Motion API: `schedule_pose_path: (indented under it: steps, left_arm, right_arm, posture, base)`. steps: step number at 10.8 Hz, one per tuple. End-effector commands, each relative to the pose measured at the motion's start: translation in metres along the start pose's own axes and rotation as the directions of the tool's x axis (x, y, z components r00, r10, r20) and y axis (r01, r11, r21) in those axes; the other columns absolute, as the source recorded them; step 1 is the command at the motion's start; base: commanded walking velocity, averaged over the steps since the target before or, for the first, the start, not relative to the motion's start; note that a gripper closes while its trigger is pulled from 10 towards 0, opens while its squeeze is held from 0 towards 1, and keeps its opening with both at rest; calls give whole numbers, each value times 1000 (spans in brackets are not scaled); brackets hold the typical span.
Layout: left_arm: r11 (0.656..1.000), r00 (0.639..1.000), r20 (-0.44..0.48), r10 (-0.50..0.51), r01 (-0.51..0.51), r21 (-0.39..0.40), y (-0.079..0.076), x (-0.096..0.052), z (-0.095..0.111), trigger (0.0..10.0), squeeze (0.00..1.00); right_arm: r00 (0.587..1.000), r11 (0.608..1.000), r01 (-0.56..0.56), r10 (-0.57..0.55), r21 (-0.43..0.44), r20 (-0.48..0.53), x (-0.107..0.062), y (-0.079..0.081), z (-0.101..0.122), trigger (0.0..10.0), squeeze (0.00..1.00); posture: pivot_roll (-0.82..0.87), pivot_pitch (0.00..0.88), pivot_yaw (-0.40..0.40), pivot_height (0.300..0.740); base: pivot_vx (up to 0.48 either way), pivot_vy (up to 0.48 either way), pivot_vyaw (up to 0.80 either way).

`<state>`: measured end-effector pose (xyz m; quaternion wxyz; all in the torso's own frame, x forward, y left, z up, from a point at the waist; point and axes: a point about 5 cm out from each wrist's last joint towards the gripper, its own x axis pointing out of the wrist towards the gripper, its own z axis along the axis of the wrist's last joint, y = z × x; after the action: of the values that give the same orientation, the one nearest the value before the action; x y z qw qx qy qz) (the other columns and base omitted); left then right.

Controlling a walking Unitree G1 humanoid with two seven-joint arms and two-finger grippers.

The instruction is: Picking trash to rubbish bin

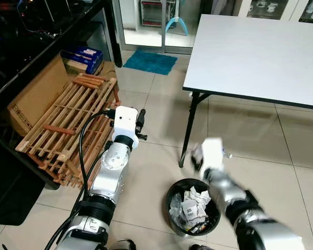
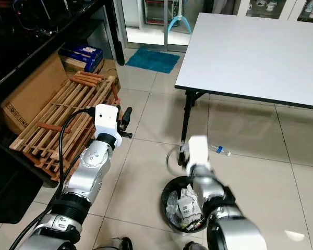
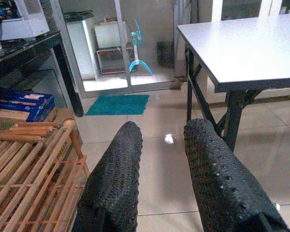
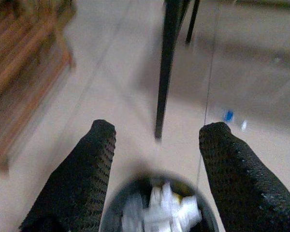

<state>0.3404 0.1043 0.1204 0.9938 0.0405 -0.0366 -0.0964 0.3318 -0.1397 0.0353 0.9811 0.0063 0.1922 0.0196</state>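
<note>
Nearest the robot, the black rubbish bin point(image 2: 183, 207) stands on the tiled floor, already stuffed with crumpled paper point(image 2: 187, 204). Directly above its rim hangs the right gripper point(image 4: 154, 159), its two fingers spread wide and holding nothing. Beyond the bin, past the black table leg point(image 2: 187, 121), a clear plastic bottle point(image 2: 219, 150) with a blue label lies flat on the tiles. Its long axis runs roughly crosswise to the robot, tilted slightly toward it on the cap side. To take it well, the released right gripper should likely reach past the bin, clear of the table leg, and close across the bottle's narrow width. Left of the bin, the left gripper point(image 3: 159, 169) is raised, fingers parted and empty.
</note>
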Motion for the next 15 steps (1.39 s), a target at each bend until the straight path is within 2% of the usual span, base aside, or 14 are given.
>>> schedule_pose_path:
  steps: [1,2,3,4,5,6,7,8,12,15]
  left_arm:
    - [1000,1000,-3,10,-10,-5,3,-1,-2,10000,0]
    - [1000,1000,2,12,-12,-5,3,-1,-1,10000,0]
    - [1000,1000,8,15,-15,-2,4,-2,-1,10000,0]
    - [999,999,27,37,-37,-4,8,-3,0,10000,0]
    - [998,997,50,59,-58,-9,12,-4,2,10000,0]
    - [998,995,76,64,-65,8,13,-4,4,10000,0]
    - [996,991,99,91,-91,-2,17,-6,7,10000,0]
    - [995,989,108,104,-103,-10,22,-8,7,10000,0]
    - [991,986,106,132,-133,0,26,-11,2,10000,0]
    - [991,987,94,132,-132,-14,20,-9,0,10000,0]
  right_arm:
    - [992,999,8,-13,38,129,4,-2,30,10000,0]
    - [970,999,17,-28,47,242,5,-4,55,10000,0]
    - [927,999,18,-26,27,374,-1,0,80,10000,0]
    - [856,1000,15,-16,5,516,-14,5,102,10000,0]
    - [819,999,21,-32,26,573,-22,8,107,10000,0]
    - [807,998,29,-56,56,587,-26,8,105,10000,0]
    - [810,998,30,-62,64,584,-29,9,105,10000,0]
    - [809,994,9,-73,111,583,-30,9,107,10000,0]
    - [824,996,-12,-41,89,565,-34,17,102,10000,0]
    - [829,996,-15,-34,83,558,-34,12,103,10000,0]
  posture:
    - [20,74,39,740]
    - [14,68,42,740]
    - [8,62,48,740]
    - [5,57,55,740]
    - [-6,45,67,740]
    - [0,31,71,740]
    - [12,17,71,740]
    - [10,6,83,740]
    - [0,0,101,740]
    - [-8,1,81,740]
  base:
    - [0,0,0]
    - [0,0,0]
    - [0,0,0]
    - [0,0,0]
    - [0,0,0]
    - [0,0,0]
    - [0,0,0]
    - [0,0,0]
    - [0,0,0]
    - [0,0,0]
